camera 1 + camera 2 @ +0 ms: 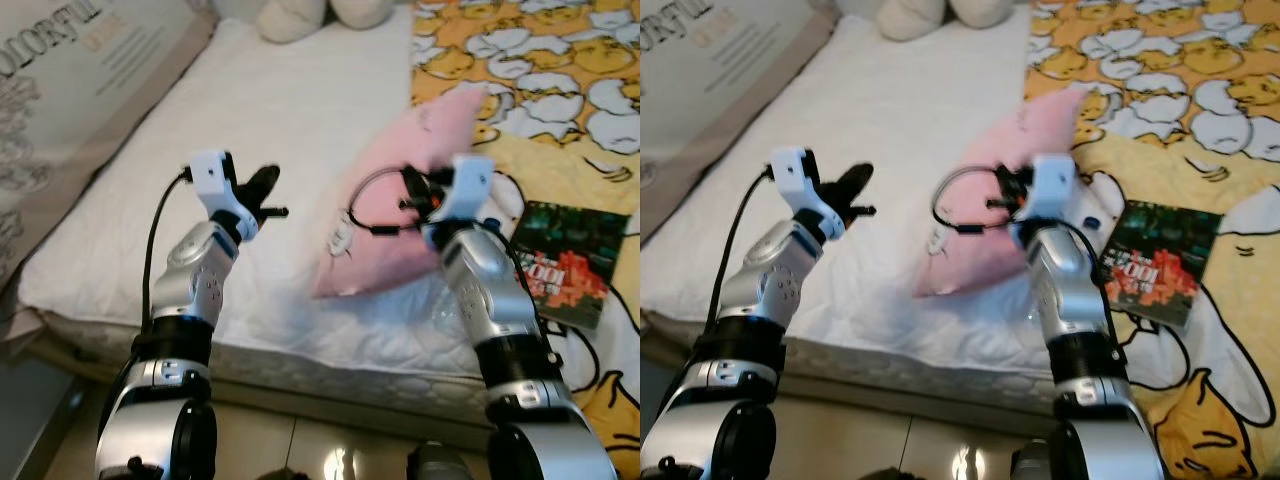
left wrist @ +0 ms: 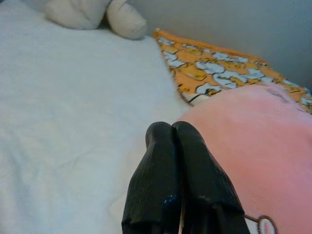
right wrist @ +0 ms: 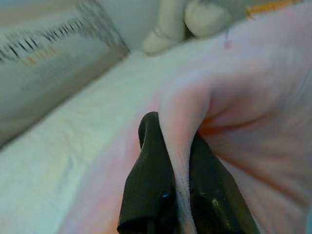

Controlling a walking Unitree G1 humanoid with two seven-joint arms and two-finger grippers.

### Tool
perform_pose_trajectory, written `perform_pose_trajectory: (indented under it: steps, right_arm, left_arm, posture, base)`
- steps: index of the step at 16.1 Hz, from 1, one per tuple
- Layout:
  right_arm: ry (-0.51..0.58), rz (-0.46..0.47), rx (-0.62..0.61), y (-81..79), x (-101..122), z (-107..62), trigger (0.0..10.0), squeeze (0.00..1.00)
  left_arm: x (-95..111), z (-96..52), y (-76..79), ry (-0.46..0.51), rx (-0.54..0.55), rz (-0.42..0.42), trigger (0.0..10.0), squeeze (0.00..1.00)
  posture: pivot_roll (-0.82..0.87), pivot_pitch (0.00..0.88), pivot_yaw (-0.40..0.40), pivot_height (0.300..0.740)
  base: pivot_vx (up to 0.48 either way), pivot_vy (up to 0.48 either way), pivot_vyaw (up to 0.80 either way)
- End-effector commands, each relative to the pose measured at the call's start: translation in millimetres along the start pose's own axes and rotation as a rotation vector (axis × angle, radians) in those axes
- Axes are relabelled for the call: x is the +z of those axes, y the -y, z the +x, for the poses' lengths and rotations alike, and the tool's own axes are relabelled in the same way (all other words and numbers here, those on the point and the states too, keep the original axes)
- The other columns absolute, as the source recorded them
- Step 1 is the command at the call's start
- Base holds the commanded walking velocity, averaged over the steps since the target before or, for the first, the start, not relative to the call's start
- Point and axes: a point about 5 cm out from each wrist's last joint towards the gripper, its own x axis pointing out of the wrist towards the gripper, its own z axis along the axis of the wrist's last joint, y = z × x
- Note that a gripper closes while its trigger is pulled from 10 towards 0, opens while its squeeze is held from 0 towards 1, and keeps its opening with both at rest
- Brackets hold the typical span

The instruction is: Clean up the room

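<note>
Pink pillow (image 1: 420, 190) edge pinched between right gripper (image 3: 178, 146) fingers; left gripper (image 2: 171, 134) fingers pressed together, beside pillow, above white mattress (image 1: 250, 120).

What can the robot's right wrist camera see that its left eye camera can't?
Right wrist view: a fold of the pink pillow pinched between the right gripper's two black fingers, seen close up.

Left eye view: the book lying on the yellow cartoon blanket, both silver arms, and the left gripper held above the white mattress with its fingers together and nothing in them.

Both: the pink pillow, the white mattress, the cream plush toy at the far end, and the printed board along the bed's side.
</note>
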Motion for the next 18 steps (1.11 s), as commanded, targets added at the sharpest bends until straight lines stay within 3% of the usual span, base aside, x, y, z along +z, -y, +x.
perform_pose_trajectory:
  steps: [1,4,5,6,8,11,13,18]
  right_arm:
    - [-0.035,0.0,-0.013,-0.5,-10.8,-2.3,0.0,0.0]
    - [-0.078,0.018,-0.055,11.5,-27.0,-12.2,0.0,0.0]
    - [-0.079,0.015,-0.06,13.2,-28.3,-13.3,0.0,0.0]
    - [-0.085,0.0,-0.073,16.8,-29.7,-15.2,0.0,0.0]
    - [-0.088,-0.035,-0.087,24.8,-29.5,-18.6,0.0,0.0]
    - [-0.068,-0.078,-0.056,23.6,-23.7,-19.3,0.0,0.0]
    - [-0.082,-0.07,-0.061,23.8,-28.4,-19.5,0.0,0.0]
    - [-0.088,-0.069,-0.051,20.7,-31.9,-25.1,0.0,0.0]
  left_arm:
    - [4.5,-0.9,-0.1,0.003,0.005,0.016,10.0,0.0]
    - [-5.3,2.5,9.8,-0.028,0.003,-0.072,10.0,0.0]
    - [-8.4,1.8,10.6,-0.03,0.003,-0.09,10.0,0.73]
    - [-13.7,0.4,9.2,-0.046,0.011,-0.077,10.0,1.0]
    - [-16.8,-1.0,6.5,-0.065,0.023,-0.046,10.0,1.0]
    - [-13.7,0.0,5.8,-0.051,0.038,-0.06,10.0,1.0]
    - [-18.3,1.2,10.3,-0.061,0.015,-0.101,10.0,1.0]
    - [-26.9,2.1,-0.6,-0.12,0.018,-0.063,10.0,1.0]
  posture:
    - [-0.19,0.0,0.184,0.74]
    - [-0.21,0.0,0.201,0.74]
    - [-0.21,0.0,0.203,0.74]
    - [-0.22,0.0,0.208,0.74]
    - [-0.22,0.0,0.213,0.74]
    - [-0.22,0.0,0.215,0.74]
    - [-0.23,0.0,0.217,0.74]
    - [-0.24,0.0,0.223,0.74]
  base:
    - [0.0,0.0,0.0]
    - [0.0,0.0,0.0]
    - [0.0,0.0,0.0]
    - [0.0,0.0,0.0]
    - [0.0,0.0,0.0]
    - [0.0,0.0,0.0]
    - [0.0,0.0,0.0]
    - [0.0,0.0,0.0]
